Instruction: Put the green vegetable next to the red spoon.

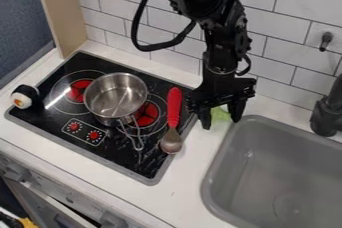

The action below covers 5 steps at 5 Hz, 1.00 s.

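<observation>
Cabinet front [67, 197], nearest the camera: grey, fitted with knobs, below the front edge of the white worktop [190, 199]. Black arm [226, 32]: enters from the top edge, with a loop of cable [135, 22] on its left, and hangs down in front of the tiled wall [274, 27]. Claw [221, 121]: positioned low over the worktop, between the stove and the sink, pointing down. Its state is open; the two fingers stand apart, one on each side of the green vegetable [219, 115]. Contact between fingers and vegetable is hard to confirm, as the black parts partly cover it. The vegetable is located to the right of the red spoon [174, 107], near it but apart, close to the sink's upper left corner.

Spoon: lies along the right side of the black stove [63, 79], red handle toward the wall, metal bowl toward the camera. Metal saucepan [115, 93]: upright on the stove, left of the spoon, handle directed toward the camera. Black-and-white sushi-like item [24, 97]: at the stove's left edge. Grey sink [224, 162]: set into the worktop at the right. Black faucet [326, 114]: beside the sink, at the right edge of the view.
</observation>
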Motion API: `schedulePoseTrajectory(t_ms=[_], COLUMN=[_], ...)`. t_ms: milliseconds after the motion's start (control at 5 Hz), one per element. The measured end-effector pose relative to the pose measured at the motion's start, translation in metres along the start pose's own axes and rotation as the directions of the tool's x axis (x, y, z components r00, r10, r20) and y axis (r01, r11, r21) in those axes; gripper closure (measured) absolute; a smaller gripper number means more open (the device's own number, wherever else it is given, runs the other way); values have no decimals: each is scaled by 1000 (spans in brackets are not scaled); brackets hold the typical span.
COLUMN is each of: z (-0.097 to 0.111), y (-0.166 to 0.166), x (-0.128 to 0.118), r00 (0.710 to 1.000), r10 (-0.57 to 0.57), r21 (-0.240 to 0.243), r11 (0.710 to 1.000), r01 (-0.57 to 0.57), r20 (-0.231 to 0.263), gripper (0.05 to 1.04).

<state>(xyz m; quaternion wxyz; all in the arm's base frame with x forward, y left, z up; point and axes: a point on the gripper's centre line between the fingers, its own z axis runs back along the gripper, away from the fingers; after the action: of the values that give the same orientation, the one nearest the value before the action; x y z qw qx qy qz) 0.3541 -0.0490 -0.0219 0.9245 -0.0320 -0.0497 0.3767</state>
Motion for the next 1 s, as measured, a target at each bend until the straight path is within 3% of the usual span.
schedulePoseTrajectory(t_ms=[200, 400, 800, 1000], z=[-4, -6, -6, 22], y=[3, 10, 17, 20], x=[0, 5, 8, 10], r00=[1000, 998, 997, 994], r10=[14, 70, 67, 64], r21=[26, 48, 83, 40], r11=[1000, 996, 994, 997], r01=[-14, -70, -70, -68], r20=[-7, -6, 29, 87], gripper=[286, 81, 83, 83])
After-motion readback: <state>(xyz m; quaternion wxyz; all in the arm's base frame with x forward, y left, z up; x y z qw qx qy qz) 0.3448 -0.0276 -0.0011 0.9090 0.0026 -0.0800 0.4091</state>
